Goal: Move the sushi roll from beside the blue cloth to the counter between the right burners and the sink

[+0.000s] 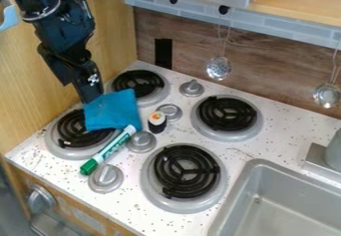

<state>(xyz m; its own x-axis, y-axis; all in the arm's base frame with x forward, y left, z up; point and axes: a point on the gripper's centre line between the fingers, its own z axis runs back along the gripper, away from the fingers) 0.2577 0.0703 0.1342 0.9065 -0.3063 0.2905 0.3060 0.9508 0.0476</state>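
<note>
The black gripper (90,91) hangs down at the upper left, its tip at the upper left edge of a blue cloth (112,111). That cloth covers part of the front left burner (79,129) and reaches toward the back left burner (138,82). Whether it is held or only touched, I cannot tell. Below the cloth, a green and white marker (108,149) lies slanted alongside two silver knobs. A small sushi-like piece (157,122), black with a white and orange top, stands just right of the cloth.
Two more burners, one at the back right (228,119) and one at the front (186,172), have black coils. Several silver knobs stand between the burners, including one at the front left (106,178). A grey sink (250,180) is at the lower right; ladles hang on the back wall.
</note>
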